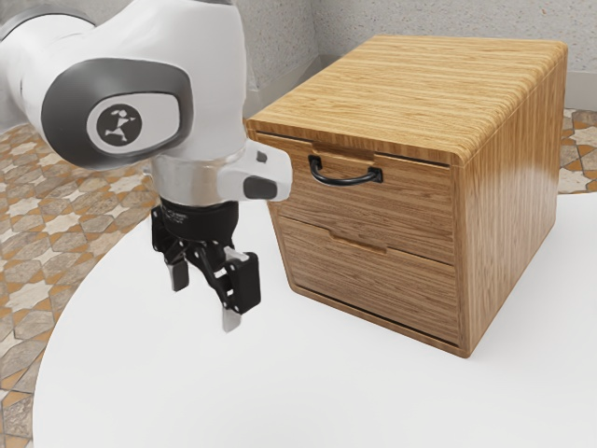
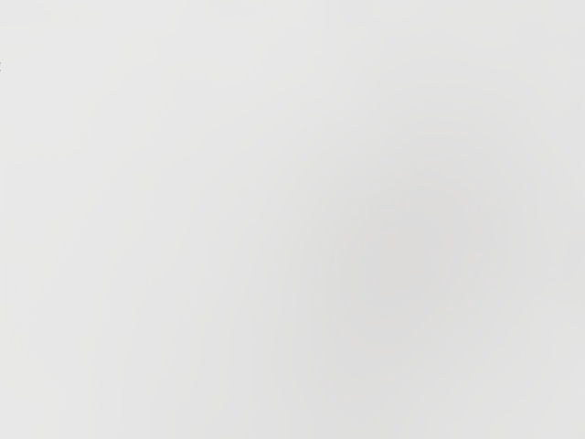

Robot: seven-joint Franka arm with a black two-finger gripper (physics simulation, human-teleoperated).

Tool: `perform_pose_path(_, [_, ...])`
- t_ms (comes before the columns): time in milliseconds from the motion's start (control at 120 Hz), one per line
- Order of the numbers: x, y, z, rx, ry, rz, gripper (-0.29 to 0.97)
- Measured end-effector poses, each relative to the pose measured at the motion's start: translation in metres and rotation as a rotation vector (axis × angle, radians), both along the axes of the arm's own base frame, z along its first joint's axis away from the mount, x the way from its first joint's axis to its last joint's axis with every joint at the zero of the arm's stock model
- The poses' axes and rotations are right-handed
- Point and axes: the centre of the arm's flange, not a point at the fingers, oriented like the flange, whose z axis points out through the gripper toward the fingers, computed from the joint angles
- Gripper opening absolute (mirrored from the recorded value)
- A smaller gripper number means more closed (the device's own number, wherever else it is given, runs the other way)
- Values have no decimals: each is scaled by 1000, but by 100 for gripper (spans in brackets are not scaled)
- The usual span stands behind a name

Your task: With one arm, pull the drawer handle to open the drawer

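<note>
Black two-finger gripper (image 1: pixel 205 297) on the white, grey-jointed robot arm (image 1: pixel 121 75), seen in the exterior view hanging fingers-down over the round white table (image 1: pixel 308 392), off the front corner of the light striped-wood cabinet (image 1: pixel 438 168) that lies toward the exterior view's right. The two fingers (image 1: pixel 231 313) stand apart with nothing between them: the tool is released and grasps nothing, and its tips hang just above the tabletop. The hand is near the cabinet's front face but clear of it, lower than the handle and level with the lower drawer (image 1: pixel 373 275). The curved black drawer handle (image 1: pixel 345 175) is mounted near the top of the cabinet's front, on the upper drawer (image 1: pixel 392 201), at the middle of that drawer; nothing touches it. The upper drawer's front lies level with the lower drawer's front, with a thin dark seam showing just beneath the cabinet's top panel. The cabinet itself rests on the table, toward the table's far side. Beyond the cabinet and the table edge lie a patterned tile floor (image 1: pixel 56 205) in brown and cream and a speckled grey wall (image 1: pixel 280 28). In the wrist view, bare white tabletop lies under the hand.
</note>
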Motion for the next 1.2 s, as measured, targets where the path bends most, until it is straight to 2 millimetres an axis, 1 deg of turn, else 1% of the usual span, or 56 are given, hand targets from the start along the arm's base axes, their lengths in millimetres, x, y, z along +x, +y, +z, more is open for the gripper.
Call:
perform_pose_path(83, [8,-4,7,-20,-83,-19,68])
perform_pose_path(100, [7,-7,8,-28,-93,-28,68])
perform_pose_path(158, [2,-26,9,-58,-118,-74,68])
perform_pose_path(217, [1,-28,10,-82,-132,-81,68])
perform_pose_path(250, [-3,-25,13,-105,-138,-94,68])
perform_pose_path(308, [-6,-12,19,-125,-150,-139,68])
perform_pose_path(458, [-21,1,35,-120,-167,-401,68])
perform_pose_path(533, [-32,11,37,-124,-155,-517,68])
perform_pose_path(608, [-34,20,32,-123,-156,-625,68])
perform_pose_path(658, [-35,21,36,-110,-175,-687,68])
perform_pose_path(742, [-33,19,42,-114,-215,-787,68])
perform_pose_path(850, [-29,6,50,-106,-281,-939,68])
perform_pose_path(1025, [-22,-4,63,-75,-361,-1148,68])
perform_pose_path(1117, [-18,-8,66,-50,-383,-1241,68])
perform_pose_path(1200, [-9,-10,63,-31,-385,-1304,68])
